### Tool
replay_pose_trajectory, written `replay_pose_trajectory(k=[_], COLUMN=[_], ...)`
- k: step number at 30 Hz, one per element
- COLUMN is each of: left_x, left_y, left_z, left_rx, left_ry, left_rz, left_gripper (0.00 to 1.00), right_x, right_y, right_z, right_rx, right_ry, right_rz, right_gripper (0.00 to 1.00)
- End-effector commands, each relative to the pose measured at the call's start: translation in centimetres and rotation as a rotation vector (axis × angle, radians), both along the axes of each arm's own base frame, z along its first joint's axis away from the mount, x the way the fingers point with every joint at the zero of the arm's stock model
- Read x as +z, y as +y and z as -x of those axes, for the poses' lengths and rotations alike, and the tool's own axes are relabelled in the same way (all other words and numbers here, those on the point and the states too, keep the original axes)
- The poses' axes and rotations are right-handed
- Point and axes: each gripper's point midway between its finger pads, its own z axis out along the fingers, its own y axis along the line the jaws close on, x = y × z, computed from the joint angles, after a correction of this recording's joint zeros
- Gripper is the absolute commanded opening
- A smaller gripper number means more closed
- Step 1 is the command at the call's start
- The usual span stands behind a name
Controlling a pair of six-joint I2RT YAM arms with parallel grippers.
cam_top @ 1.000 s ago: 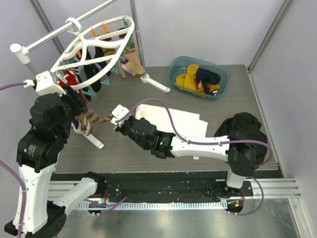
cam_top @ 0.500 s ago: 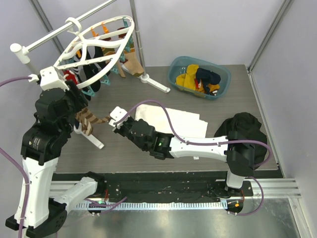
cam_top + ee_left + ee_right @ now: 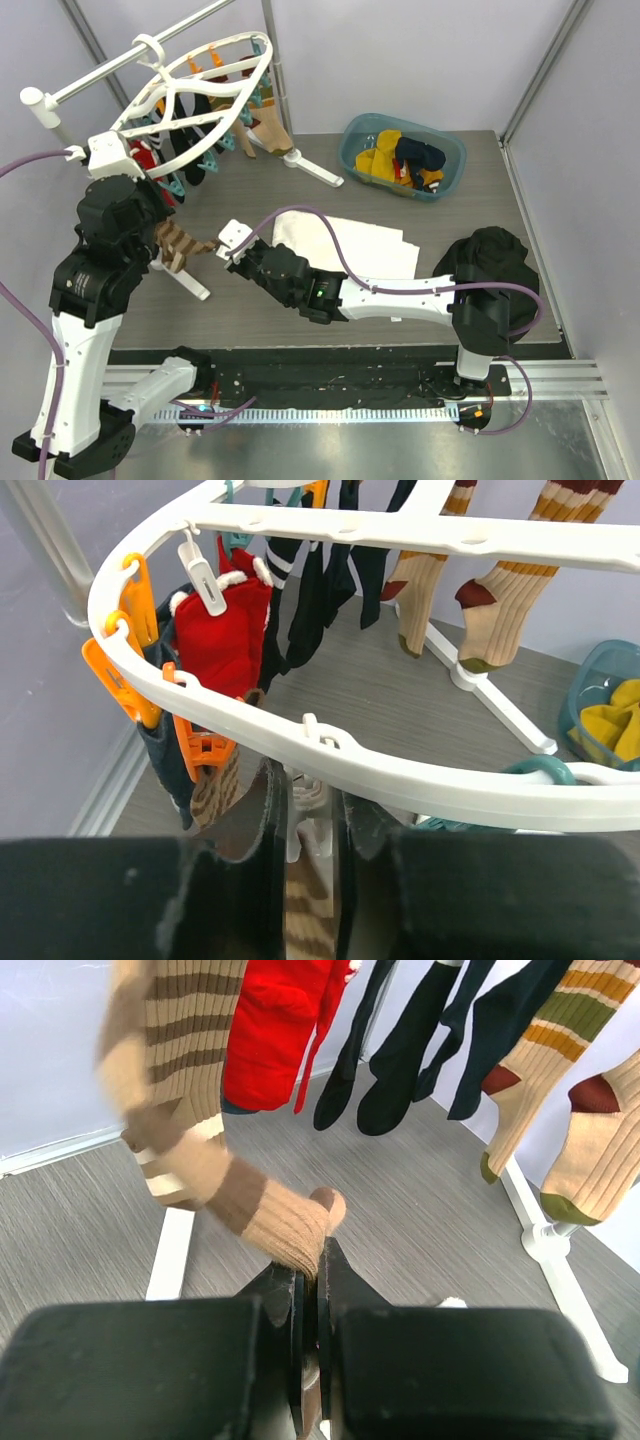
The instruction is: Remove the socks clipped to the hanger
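1. Two-armed crowding at the near-left edge of the hanger [image 3: 158, 88], seen from overhead. Hanging tilted from a white pole [image 3: 90, 75] over the back left of the worktop [image 3: 440, 215], with socks [image 3: 190, 150] clipped beneath. Clamping the right gripper [image 3: 220, 245] on the toe end of a striped sock [image 3: 180, 243], slanting down from the rim. Holding the left gripper [image 3: 158, 195] up at that rim, just above the same sock. Showing more socks, yellow and dark, in a teal basket [image 3: 348, 148] at the back right.
2. Looking from the left wrist: straddling a white clip [image 3: 306, 825] under the hanger's rim, one jaw on either side, striped fabric hanging just below. Not possible to tell whether squeezing the clip or merely flanking it. Dangling farther along: a red sock [image 3: 228, 630], dark socks [image 3: 310, 590] and tan socks [image 3: 492, 600], with orange clips [image 3: 205, 755] on the near rim.
3. Looking from the right wrist: pinching the striped sock's tan toe between jaws clenched tight on the fabric, the leg rising up and left. Hanging behind: the red sock, dark socks and tan socks, above the grey worktop.
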Motion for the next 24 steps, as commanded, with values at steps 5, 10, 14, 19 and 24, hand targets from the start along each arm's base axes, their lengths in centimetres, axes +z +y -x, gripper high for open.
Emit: replay_pose_trajectory(k=[5,10,14,19,24], left_x=[1.2,0.9,1.1,0.6,-0.3], left_y=[-0.9,-1.7,-2.4,-3.3,-2.8], left_z=[-0.7,-0.6,-0.2,0.3,1.6], left_rx=[-0.049,-0.093,-0.140,-0.196,-0.196], left_ry=[-0.072,-0.074,-0.089,-0.120,-0.179], left_rz=[0.020,0.039,0.060,0.083,0.103], left_gripper=[0.00,0.00,0.09,0.58,0.74], right_x=[3.3,2.6,2.4,2.9,2.9], right_y=[-0.1,-0.9,-2.7,-6.8,-12.8], right_z=[0.2,-0.1,-1.4,-4.5,-9.4], right_rx=[-0.009,-0.041,-0.103,-0.193,-0.284], right_ry=[-0.021,0.005,0.031,0.065,0.198], right_rz=[-0.093,-0.106,-0.104,-0.160,-0.318], right_gripper=[0.01,0.01,0.01,0.01,0.01])
